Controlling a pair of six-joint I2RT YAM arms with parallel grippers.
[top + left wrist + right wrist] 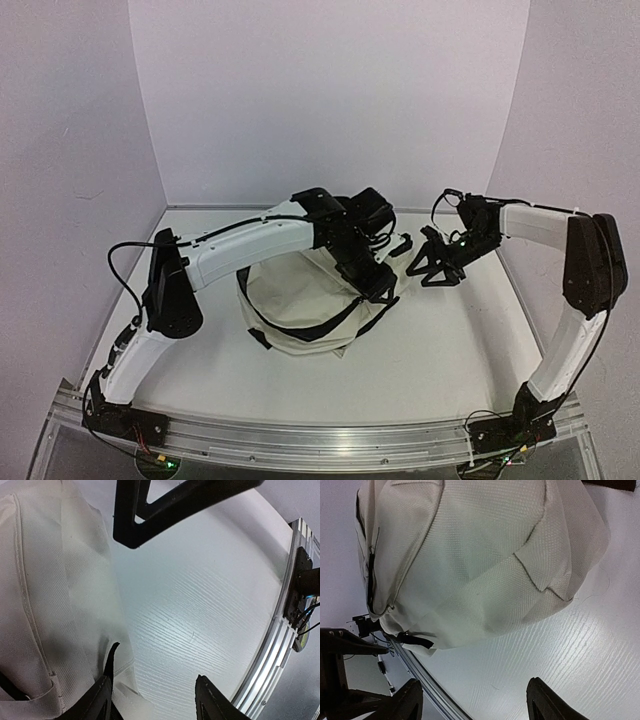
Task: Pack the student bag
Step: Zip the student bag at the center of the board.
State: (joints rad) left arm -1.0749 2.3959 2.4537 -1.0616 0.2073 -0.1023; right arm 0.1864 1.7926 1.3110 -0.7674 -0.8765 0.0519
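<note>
The left claw [157, 662] is spread wide, with the student bag [50, 580] right beside it. The right claw [475, 682] is spread wide too, with the bag just ahead.

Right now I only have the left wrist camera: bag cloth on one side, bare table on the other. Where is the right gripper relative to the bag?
Observer: In the top view the right gripper hangs over the table just right of the bag, apart from it.
Operator: Is it carrying anything?
Observer: No. Its own camera shows its fingers spread with nothing between them.
Operator: Is there a zipper on that side?
Observer: Yes. The right wrist view shows a black zipper running down one edge of the bag. I cannot tell whether it is open.
</note>
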